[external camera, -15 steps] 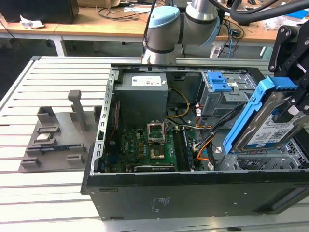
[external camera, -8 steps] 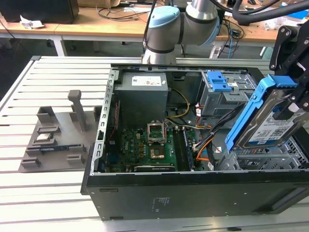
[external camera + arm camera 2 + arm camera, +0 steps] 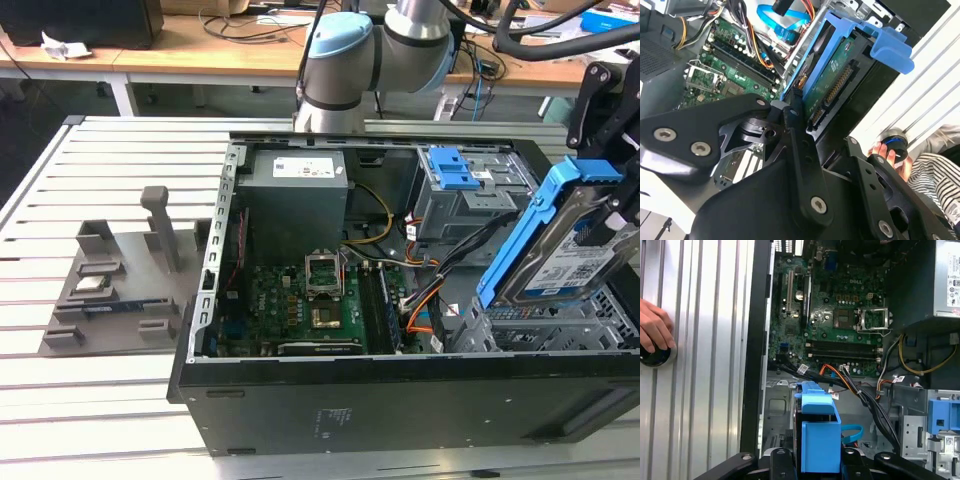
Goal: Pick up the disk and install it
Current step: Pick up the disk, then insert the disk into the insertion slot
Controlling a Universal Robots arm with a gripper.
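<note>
Gripping disk (image 3: pixel 565 255) tilted, hand (image 3: pixel 610 215) above open case (image 3: pixel 330 400).

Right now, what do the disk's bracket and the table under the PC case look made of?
The disk sits tilted over the open case, held in the pincer. Its bracket looks like moulded plastic: uniform bright blue with rounded edges and a soft sheen. The table looks like bare metal, probably aluminium: pale silver ribbed slats with a matte brushed finish.
</note>
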